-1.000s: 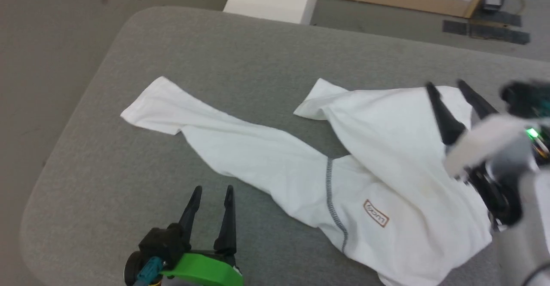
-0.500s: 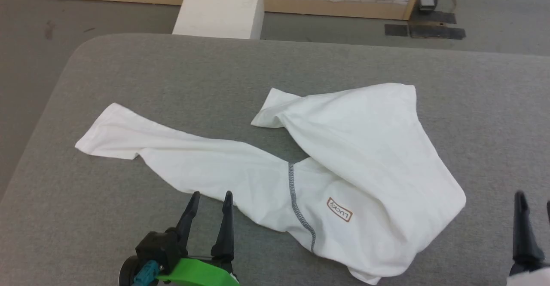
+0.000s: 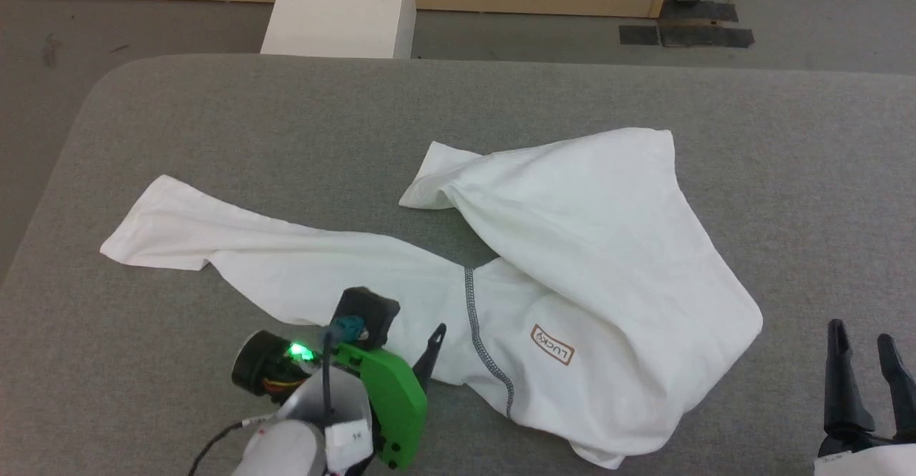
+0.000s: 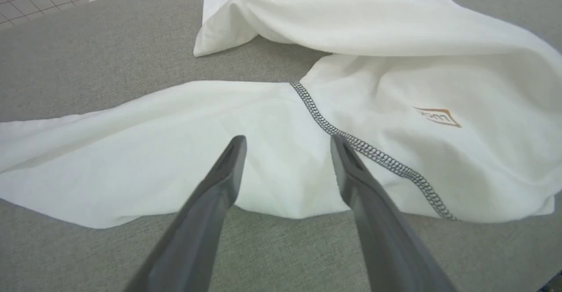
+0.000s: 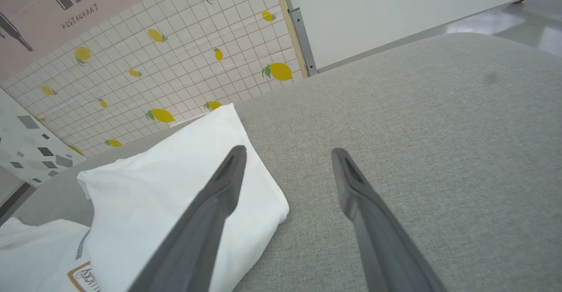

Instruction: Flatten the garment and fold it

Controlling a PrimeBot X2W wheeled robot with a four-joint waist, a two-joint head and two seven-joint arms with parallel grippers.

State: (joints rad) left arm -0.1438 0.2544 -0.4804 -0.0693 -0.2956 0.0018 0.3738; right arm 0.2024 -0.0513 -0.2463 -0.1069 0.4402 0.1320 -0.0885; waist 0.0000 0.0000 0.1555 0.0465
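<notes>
While flattening is not yet done, large white long-sleeved thin-fabric garment [image 3: 587, 247] lies rumpled mid-table on grey cloth-covered table [image 3: 215, 104], one sleeve stretched left, body doubled over.
Left hand [image 4: 288, 139]: open, empty, poised at garment's near edge.
Right hand [image 3: 859, 333]: open, empty, near right, apart from cloth.
Next move, likely: pinch an edge and spread the body flat.

Both hands repositioned; head camera shifted.
The left hand [image 4: 287, 139] has swung from its rest pose to point across the garment [image 3: 587, 247], fingers spread over its near edge beside the grey seam [image 3: 486, 354]. The right hand [image 3: 859, 333] has withdrawn from above the garment to bare surface [image 3: 823, 175], lower right.
</notes>
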